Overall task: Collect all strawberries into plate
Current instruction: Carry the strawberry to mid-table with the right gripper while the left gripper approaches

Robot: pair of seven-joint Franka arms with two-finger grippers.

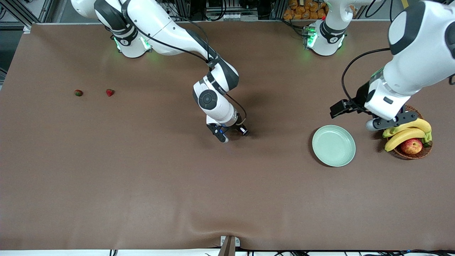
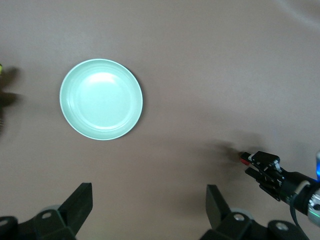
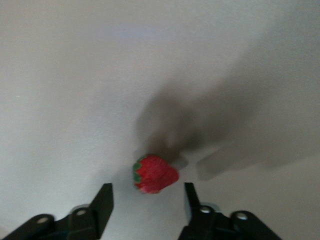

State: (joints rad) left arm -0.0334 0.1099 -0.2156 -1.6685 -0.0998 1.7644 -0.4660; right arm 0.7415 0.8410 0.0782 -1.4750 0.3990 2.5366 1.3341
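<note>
**A:** What carries it all?

**B:** A brown table (image 1: pixel 142 185). The right arm (image 1: pixel 167 28) reaches to its middle; the left arm (image 1: pixel 408 71) hangs over the end where the plate lies.

**A:** Any writing to read?

**B:** Small lettering on the right arm's wrist, too small to make out.

**A:** What else is around?

**B:** A wicker basket (image 1: pixel 423 151) holding bananas (image 1: pixel 405 133) and an apple (image 1: pixel 411 146), just beside the mint-green plate (image 1: pixel 333 145), which holds nothing.

**A:** The pincers?

**B:** The left pincer (image 2: pixel 150 210) is released, fingers wide, over bare table near the plate. The right pincer (image 3: pixel 148 202) is low over the table's middle, fingers parted on either side of a strawberry (image 3: pixel 155 174), neither touching it.

**A:** The other berries?

**B:** Two strawberries (image 1: pixel 110 92) lie near each other toward the right arm's end, well apart from the plate. The right pincer stands between.
</note>
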